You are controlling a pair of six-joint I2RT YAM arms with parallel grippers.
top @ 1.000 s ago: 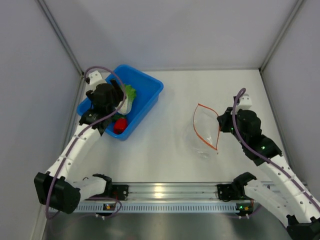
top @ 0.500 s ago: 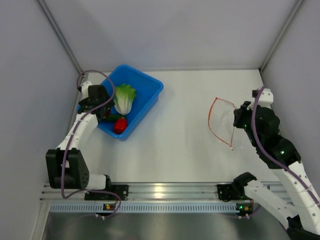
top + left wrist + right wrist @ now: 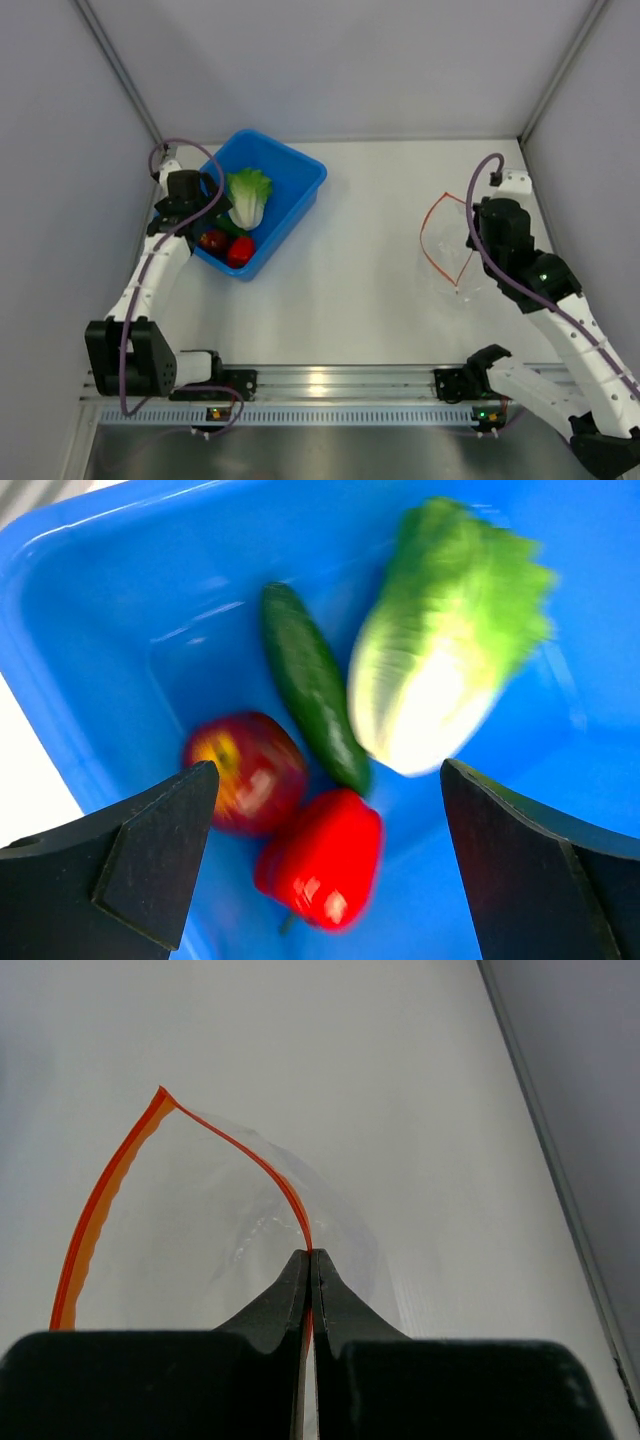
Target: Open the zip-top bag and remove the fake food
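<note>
The zip-top bag (image 3: pixel 447 262) is clear with an orange-red strip, its mouth gaping, nothing showing inside. My right gripper (image 3: pixel 472 240) is shut on the strip at one side; in the right wrist view the gripper (image 3: pixel 310 1254) pinches the strip of the bag (image 3: pixel 200 1220), which hangs above the table. The fake food lies in the blue bin (image 3: pixel 300 165): lettuce (image 3: pixel 247 196), cucumber (image 3: pixel 228 228), red pepper (image 3: pixel 240 251), dark red round piece (image 3: pixel 210 240). My left gripper (image 3: pixel 198 212) is open and empty over the bin's left side; the left wrist view (image 3: pixel 327 772) shows lettuce (image 3: pixel 440 670), cucumber (image 3: pixel 310 680), pepper (image 3: pixel 322 858) and round piece (image 3: pixel 245 772).
The blue bin (image 3: pixel 100 630) stands at the back left near the left wall. Grey walls close in the white table on three sides. A metal rail with the arm bases (image 3: pixel 320 385) runs along the near edge.
My left gripper has drawn back from over the lettuce to the bin's left side, uncovering the food. My right gripper has carried the bag to the right.
</note>
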